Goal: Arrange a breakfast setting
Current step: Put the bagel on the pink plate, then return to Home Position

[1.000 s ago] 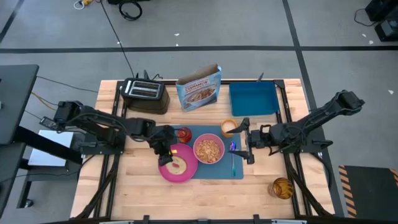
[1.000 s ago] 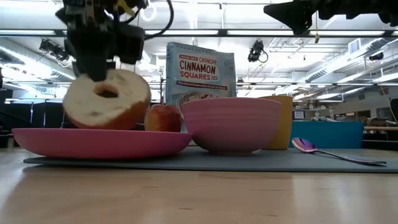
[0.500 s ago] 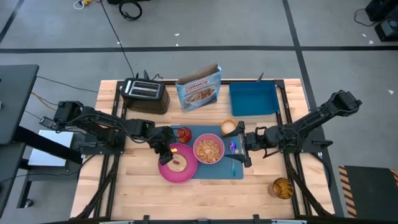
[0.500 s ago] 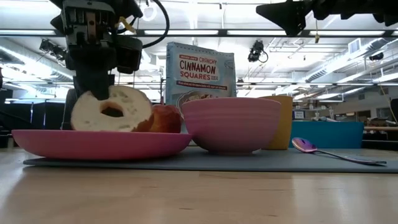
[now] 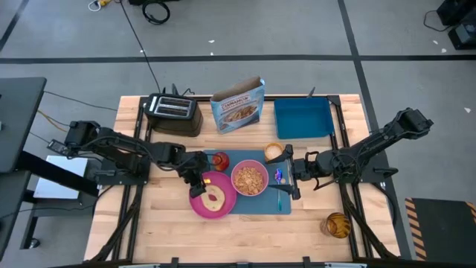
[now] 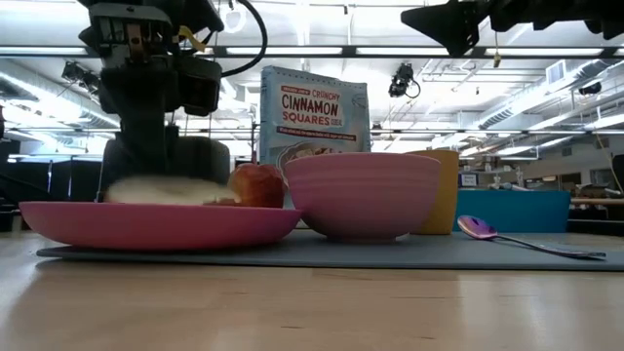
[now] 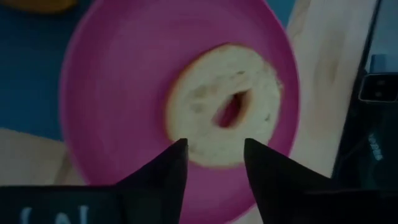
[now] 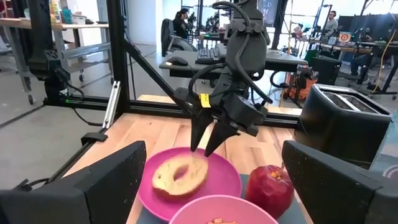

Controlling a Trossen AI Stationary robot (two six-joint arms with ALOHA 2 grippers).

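Bagel half (image 5: pixel 213 197) is seen lying flat on the pink plate (image 5: pixel 201 209), which sits at the left end of the blue placemat (image 5: pixel 256 208). Just above it the left gripper (image 5: pixel 195 182) is held with fingers parted and nothing between them. Beside the plate are placed the apple (image 5: pixel 219 161), the pink bowl (image 5: pixel 250 179) of cereal, the tan cup (image 5: pixel 274 152) and the spoon (image 5: pixel 280 187). Over the spoon the right gripper (image 5: pixel 294 181) is held wide open, empty
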